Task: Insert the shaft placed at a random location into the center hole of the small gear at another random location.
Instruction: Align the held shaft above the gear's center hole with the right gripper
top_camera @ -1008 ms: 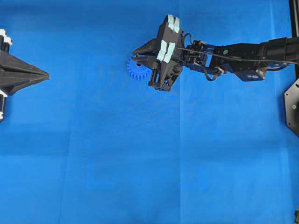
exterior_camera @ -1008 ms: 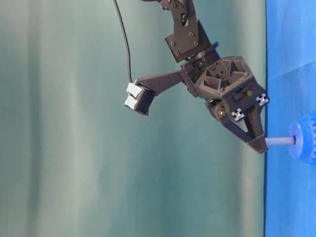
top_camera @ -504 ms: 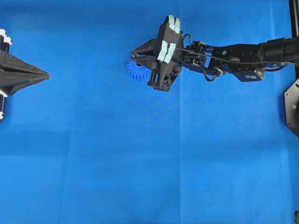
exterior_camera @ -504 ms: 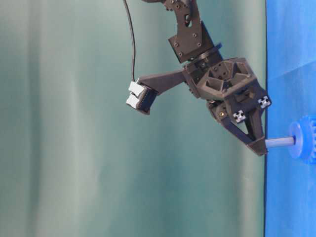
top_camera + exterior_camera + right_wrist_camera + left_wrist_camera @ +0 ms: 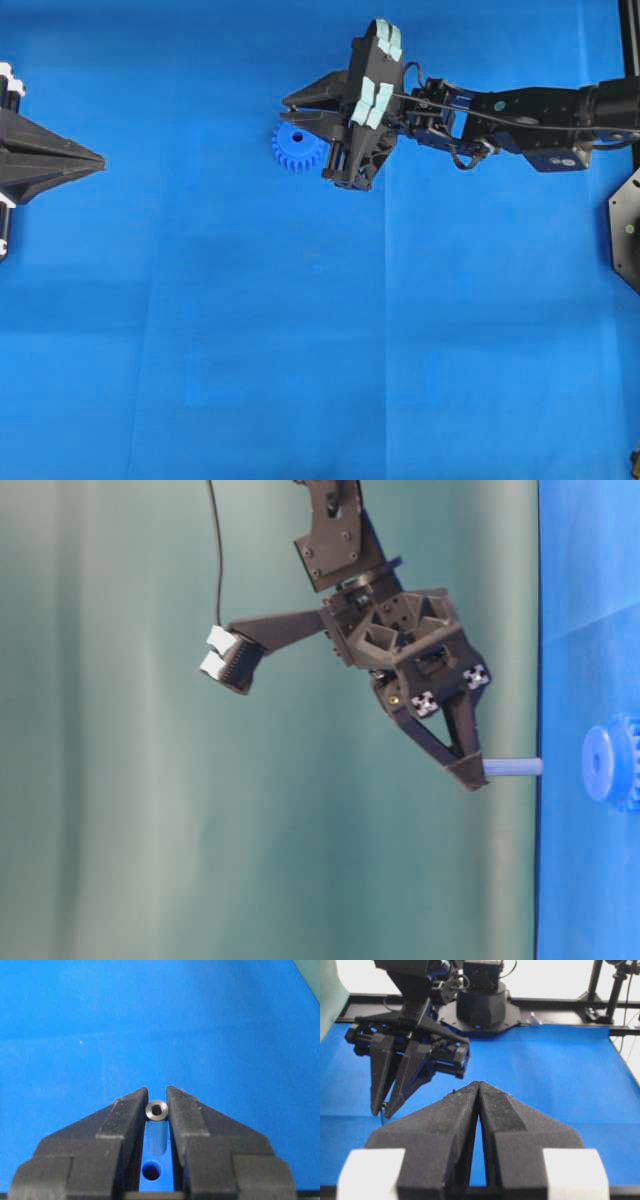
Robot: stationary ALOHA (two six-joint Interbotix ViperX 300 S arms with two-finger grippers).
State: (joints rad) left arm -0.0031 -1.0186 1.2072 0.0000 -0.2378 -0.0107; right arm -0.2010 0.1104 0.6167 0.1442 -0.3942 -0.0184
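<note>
Blue cloth (image 5: pixel 300 330) backs the right hand (image 5: pixel 157 1105) pinching the shaft (image 5: pixel 157 1110), its fingers hiding only the edge of the small gear (image 5: pixel 297 149).

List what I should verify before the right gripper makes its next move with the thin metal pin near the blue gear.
1. Grip: the right gripper is shut on the thin silvery metal shaft: ok.
2. Shaft seated: a clear gap separates its free end from the small blue plastic toothed gear: not ok.
3. The small round center hole in the hub is uncovered: ok.
4. Shaft in line with the hole: close in the table-level view, but the gripper hides the shaft from overhead: cannot tell.
5. Gear lies flat on the blue cloth: ok.
6. The left gripper is shut and far from the gear: ok.
</note>
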